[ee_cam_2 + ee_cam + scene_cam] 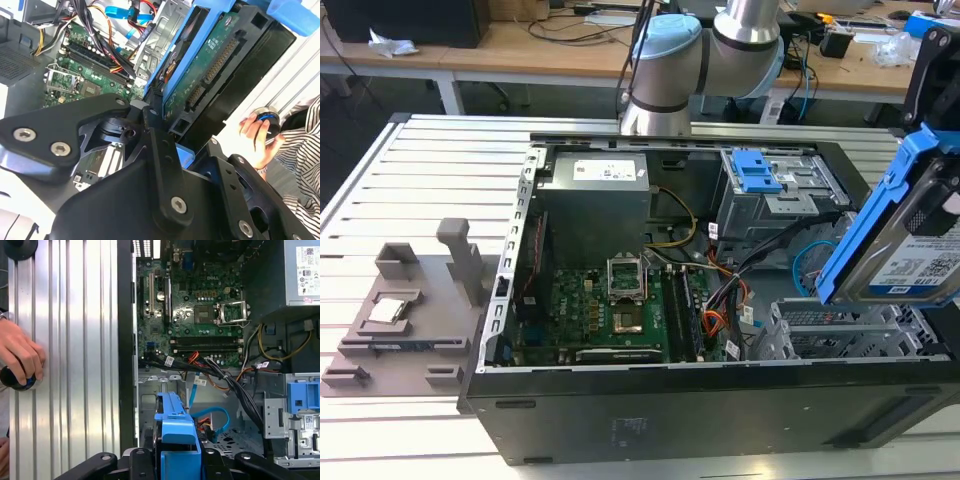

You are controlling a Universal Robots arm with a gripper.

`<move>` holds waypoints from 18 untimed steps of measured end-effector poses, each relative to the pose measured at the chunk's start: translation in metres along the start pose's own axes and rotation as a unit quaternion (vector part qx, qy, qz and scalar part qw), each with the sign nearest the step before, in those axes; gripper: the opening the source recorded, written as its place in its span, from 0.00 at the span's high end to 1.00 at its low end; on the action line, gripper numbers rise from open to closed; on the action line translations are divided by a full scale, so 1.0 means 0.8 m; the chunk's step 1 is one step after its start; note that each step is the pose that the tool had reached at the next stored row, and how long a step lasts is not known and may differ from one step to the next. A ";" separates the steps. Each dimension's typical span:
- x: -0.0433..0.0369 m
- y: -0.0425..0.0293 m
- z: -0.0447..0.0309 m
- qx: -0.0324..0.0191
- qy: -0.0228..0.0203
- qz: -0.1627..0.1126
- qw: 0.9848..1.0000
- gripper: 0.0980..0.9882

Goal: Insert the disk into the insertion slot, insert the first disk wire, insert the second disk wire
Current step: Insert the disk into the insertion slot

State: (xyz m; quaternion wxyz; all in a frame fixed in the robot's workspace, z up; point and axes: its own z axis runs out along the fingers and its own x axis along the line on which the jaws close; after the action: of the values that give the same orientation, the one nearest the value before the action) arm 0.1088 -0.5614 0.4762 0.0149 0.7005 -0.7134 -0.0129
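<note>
Hand (177, 462): we see it clamped on the disk (905, 255), its jaws pressing the blue caddy from both sides.
Disk: held in the hand, lifted clear of the case (720, 410) and tilted. In the exterior view we see its labelled face, and in the second wrist view its green circuit board and connectors.
Slot (820, 322): just below the hand, in the silver perforated cage at the case's corner. The disk hangs above it and is not inside.
First wire (194, 356): red and orange strands lying past the cage from the hand, by the motherboard's edge. We cannot tell where its plug sits.
Second wire (215, 416): a light blue loop under the hand, between the cage and the bay, near the disk's lower end but apart from it.
Bay (760, 175): grey with a blue tab, at the back of the case and well apart from the hand.
Tabletop (430, 170): slatted metal carrying the open case beneath the hand.
Person (20, 357): beside the case, off to the hand's side, gripping a small round dark knob on the tabletop.
Fixture (410, 310): grey, on the tabletop across the case from the hand.
</note>
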 end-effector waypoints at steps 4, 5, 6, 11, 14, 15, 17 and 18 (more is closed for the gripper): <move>0.000 -0.0002 0.0045 0.000 0.000 0.000 1.000 0.70; 0.000 -0.0002 0.0059 0.000 0.000 0.000 1.000 0.70; 0.000 -0.0003 0.0073 0.000 0.000 0.000 1.000 0.70; 0.000 -0.0005 0.0141 0.000 0.000 0.000 1.000 0.70; 0.000 -0.0008 0.0197 0.000 0.000 0.000 1.000 0.70; 0.000 -0.0002 0.0215 0.000 0.000 0.000 1.000 0.70; 0.000 0.0012 0.0245 0.000 0.000 0.000 1.000 0.70; 0.000 0.0018 0.0256 0.000 0.000 0.000 1.000 0.70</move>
State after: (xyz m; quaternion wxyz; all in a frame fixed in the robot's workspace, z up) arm 0.1065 -0.5614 0.4558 0.0149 0.7005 -0.7134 -0.0129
